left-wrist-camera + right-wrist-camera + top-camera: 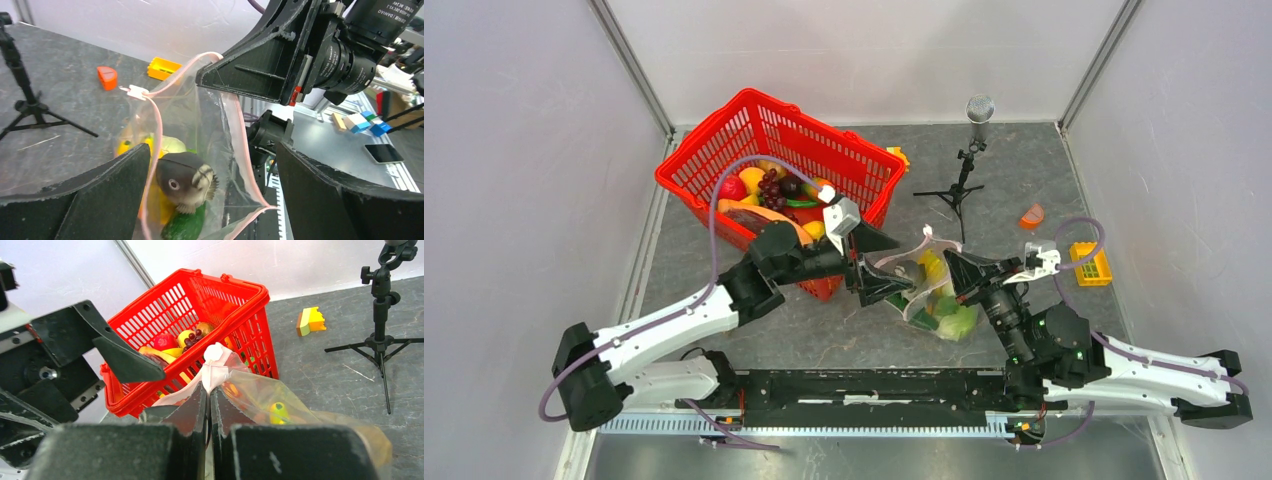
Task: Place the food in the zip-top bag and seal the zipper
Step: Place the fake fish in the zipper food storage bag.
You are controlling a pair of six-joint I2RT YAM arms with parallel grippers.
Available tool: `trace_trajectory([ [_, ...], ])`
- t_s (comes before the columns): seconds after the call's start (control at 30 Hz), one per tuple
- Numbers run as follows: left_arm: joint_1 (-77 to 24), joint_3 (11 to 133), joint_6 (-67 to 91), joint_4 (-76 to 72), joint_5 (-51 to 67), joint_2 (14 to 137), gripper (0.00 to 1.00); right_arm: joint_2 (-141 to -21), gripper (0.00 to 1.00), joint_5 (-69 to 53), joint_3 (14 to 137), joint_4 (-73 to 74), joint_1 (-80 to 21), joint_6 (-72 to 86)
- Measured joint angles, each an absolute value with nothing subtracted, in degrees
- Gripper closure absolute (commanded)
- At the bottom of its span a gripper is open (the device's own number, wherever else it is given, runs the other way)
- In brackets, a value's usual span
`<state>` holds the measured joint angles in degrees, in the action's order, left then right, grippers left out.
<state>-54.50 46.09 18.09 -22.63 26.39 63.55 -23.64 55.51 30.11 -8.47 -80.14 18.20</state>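
The clear zip-top bag (936, 300) lies on the table's middle, its mouth held up and open. Inside it are yellow and green food pieces, a brown-and-white toy fish (185, 180) and a green cucumber (186, 224). My right gripper (951, 262) is shut on the pale pink zipper (212, 374) just below its white slider (214, 352). My left gripper (212, 150) is open wide, one finger on each side of the bag's mouth (886, 283). The pink zipper (156, 130) runs close by the left finger. A yellow piece (278, 411) shows through the plastic.
A red mesh basket (724, 150) with more toy fruit stands at the back left, just behind the left gripper. A microphone tripod (964, 185) stands behind the bag. An orange piece (1031, 215) and a yellow block (1091, 263) lie at the right; another block (898, 155) lies behind the basket.
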Motion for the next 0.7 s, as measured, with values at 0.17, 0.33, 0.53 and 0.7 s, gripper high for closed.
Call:
trace_trajectory([
  [0.17,-54.5,51.8,13.2,-12.0,23.8,62.0,0.12,-24.7,0.94,55.8,30.9,-8.1,-80.1,18.2],
  [0.33,-54.5,61.1,8.8,2.4,23.8,66.2,0.22,-26.5,0.94,55.8,31.6,-8.2,-80.1,17.9],
  [0.53,-55.9,68.1,5.6,18.9,17.0,70.5,0.31,-28.4,0.94,55.7,32.3,-8.2,-80.1,17.7],
  [0.7,-58.0,70.4,4.1,28.1,12.6,72.7,0.44,-29.4,0.94,55.7,32.7,-8.2,-80.1,17.5],
])
